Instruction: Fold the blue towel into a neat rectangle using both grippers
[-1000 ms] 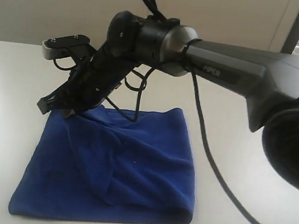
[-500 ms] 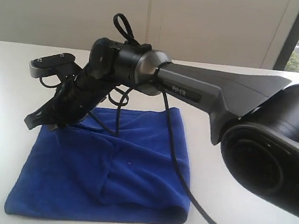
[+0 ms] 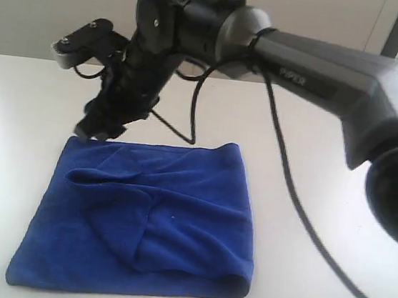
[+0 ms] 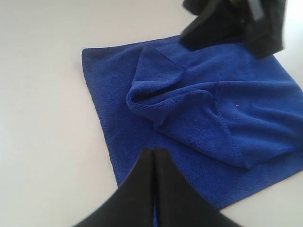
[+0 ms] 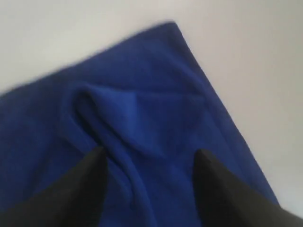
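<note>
Exterior view: shows blue towel (image 3: 155, 216) lying rumpled, partly folded over, on white table (image 3: 18, 92). Finds right gripper (image 3: 99, 130) poised just above towel's far left corner, jaws released, gripping nothing. Puts left gripper (image 4: 155, 152) near towel's left edge, jaws clenched together, apparently empty and clear of cloth.

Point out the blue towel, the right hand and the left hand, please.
blue towel (image 3: 176, 225), exterior view, flat middle of the cloth.
right hand (image 3: 99, 130), exterior view, between its fingertips.
left hand (image 4: 154, 152), left wrist view, at its closed fingertips.
</note>
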